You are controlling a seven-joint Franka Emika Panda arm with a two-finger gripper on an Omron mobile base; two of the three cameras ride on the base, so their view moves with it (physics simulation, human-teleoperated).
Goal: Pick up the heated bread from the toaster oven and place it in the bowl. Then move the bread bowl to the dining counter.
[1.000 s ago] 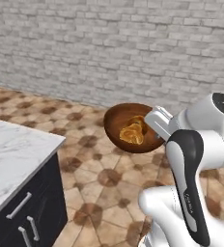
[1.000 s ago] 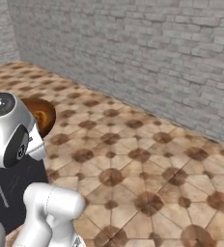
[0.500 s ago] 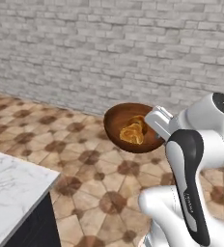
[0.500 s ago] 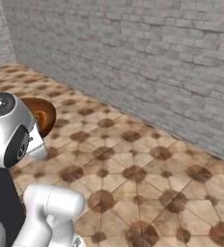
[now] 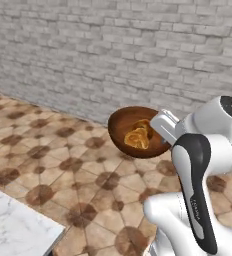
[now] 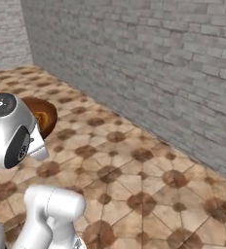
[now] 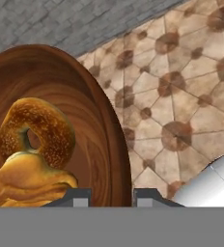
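The gripper (image 7: 112, 195) is closed tight on the rim of the bowl (image 5: 133, 131); in the hand view its two dark fingertips (image 7: 75, 197) stand one on each side of the wooden wall, the left one inside the bowl and the other outside it. The bowl hangs in the air above the tiled floor (image 5: 63, 165), carried by that one edge, with its opening turned partly toward the left base camera. It touches no surface.

Inside the bowl lies the heated bread (image 5: 138, 135), resting on the lower part of the inner wall, close to the gripped rim. There are two small golden-brown pieces: a ring-like bagel with a hole through it, darker and speckled, and a smoother, paler piece lying partly over it. They take up only a small part of the bowl.

The bowl is glossy and reddish-brown, with wood grain curving round its inside. In the right base view a slice of it shows just behind the arm's white joint.

A corner of a white marble counter (image 5: 18, 230) with grey veins sits at the lower left of the left base view, well apart from the bowl. A grey brick wall (image 6: 149, 58) stands behind.
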